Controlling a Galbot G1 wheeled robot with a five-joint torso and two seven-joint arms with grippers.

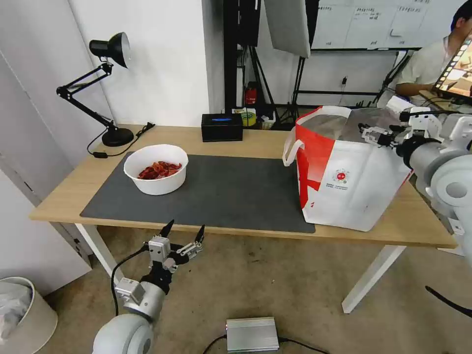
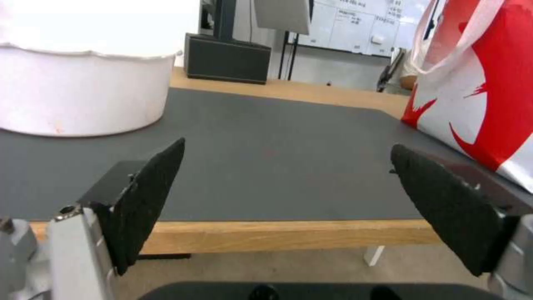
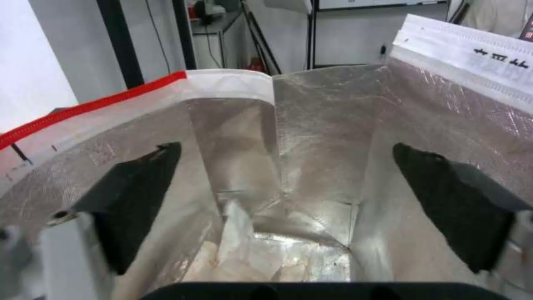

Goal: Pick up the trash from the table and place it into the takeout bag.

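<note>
One white bowl of red scraps (image 1: 156, 168) sits on the dark grey mat (image 1: 231, 194) that covers much of the light-wood counter (image 1: 418, 223), well to the left of the single takeout bag (image 1: 349, 172), which stands upright at the mat's right end with its mouth open and its silver foil lining showing. One white handle (image 1: 291, 147) droops from the bag's red side panel, and one small round red logo (image 1: 340, 177) marks its white front. The right gripper (image 1: 368, 132) hangs over the bag's open mouth, its two fingers (image 3: 136, 200) spread apart and holding nothing; in the right wrist view, pale crumpled material (image 3: 244, 258) lies at the bottom of the bag, though what it is cannot be told. The left gripper (image 1: 183, 231) hovers slightly above and just in front of the counter's near edge, left of the bag, its two dark fingers (image 2: 150, 196) wide open and empty, pointing toward the mat. Behind the mat, left of the bag, stand one black rectangular box (image 1: 221, 127) and, farther left, one black desk lamp (image 1: 105, 88).
</note>
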